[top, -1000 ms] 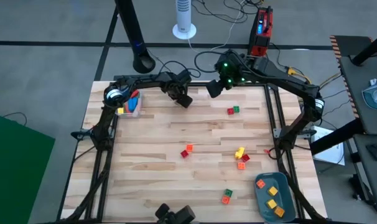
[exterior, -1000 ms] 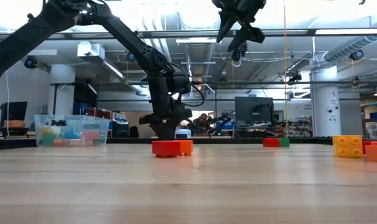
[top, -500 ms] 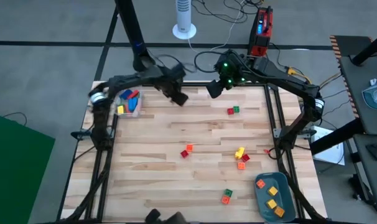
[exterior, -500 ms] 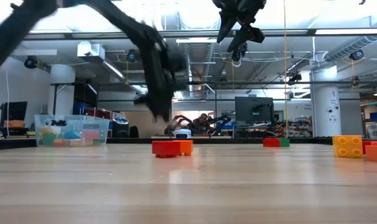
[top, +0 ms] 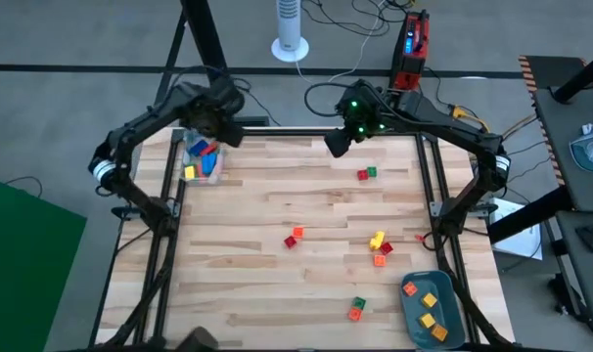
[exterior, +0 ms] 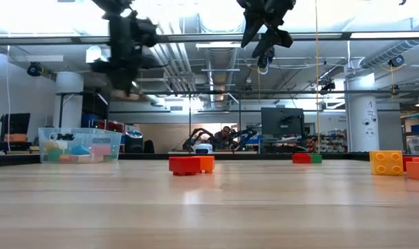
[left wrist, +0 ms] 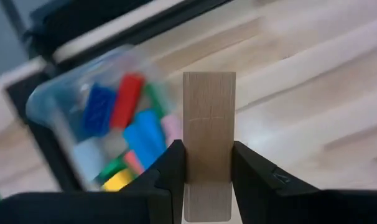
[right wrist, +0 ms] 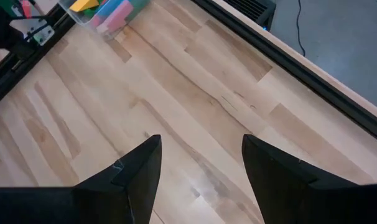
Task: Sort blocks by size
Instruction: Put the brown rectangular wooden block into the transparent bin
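— Left gripper (left wrist: pixel 207 180)?
— Clamped on a flat, pale wooden bar (left wrist: pixel 208 137) with visible grain, above the clear plastic box (left wrist: pixel 107 124) of glossy bricks.
— Right gripper (right wrist: pixel 198 165)?
— Parted, empty; its wrist view and the low view show that.
— Loose blocks?
— Red-orange pair (top: pixel 293 237) mid-table.

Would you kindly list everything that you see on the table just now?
Table: one, pale wood.
Clear box: one, far left corner, holding blue, red, yellow and pink blocks.
Grey-blue tray: one, near right corner, holding orange and yellow blocks.
Loose blocks: four small groups, red, green, orange, yellow, middle and right.
Tan bar: one, gripped above the clear box.
Left hand: shut on the tan bar.
Right hand: open, raised over the far edge.
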Tool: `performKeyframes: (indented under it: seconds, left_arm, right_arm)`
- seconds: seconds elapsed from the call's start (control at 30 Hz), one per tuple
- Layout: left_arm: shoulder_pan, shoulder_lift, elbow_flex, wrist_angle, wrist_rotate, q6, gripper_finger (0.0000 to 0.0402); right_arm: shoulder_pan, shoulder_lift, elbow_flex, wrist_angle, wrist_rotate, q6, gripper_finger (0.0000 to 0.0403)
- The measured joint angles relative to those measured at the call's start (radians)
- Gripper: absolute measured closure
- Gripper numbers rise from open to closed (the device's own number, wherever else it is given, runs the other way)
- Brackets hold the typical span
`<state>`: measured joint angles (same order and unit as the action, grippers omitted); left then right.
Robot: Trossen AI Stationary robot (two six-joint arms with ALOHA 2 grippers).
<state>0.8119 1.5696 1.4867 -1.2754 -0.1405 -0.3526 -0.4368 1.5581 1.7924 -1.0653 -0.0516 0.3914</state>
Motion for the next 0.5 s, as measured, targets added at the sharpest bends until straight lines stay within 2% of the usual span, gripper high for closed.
performKeyframes:
  seconds: [0.27,0.33,0.5]
  left_arm:
    - [0.186,-0.073,-0.253,0.011,0.000,-0.013,0.0318]
    - [0.197,-0.081,-0.286,0.050,-0.004,-0.016,0.0293]
    - [0.177,-0.121,-0.292,0.067,0.004,-0.035,0.0184]
  right_arm:
    - [0.067,0.000,-0.003,-0.001,-0.001,-0.001,0.0191]
    - [0.087,0.000,-0.004,0.000,-0.002,-0.002,0.0191]
    - [0.125,0.000,-0.018,-0.001,-0.004,0.000,0.0191]
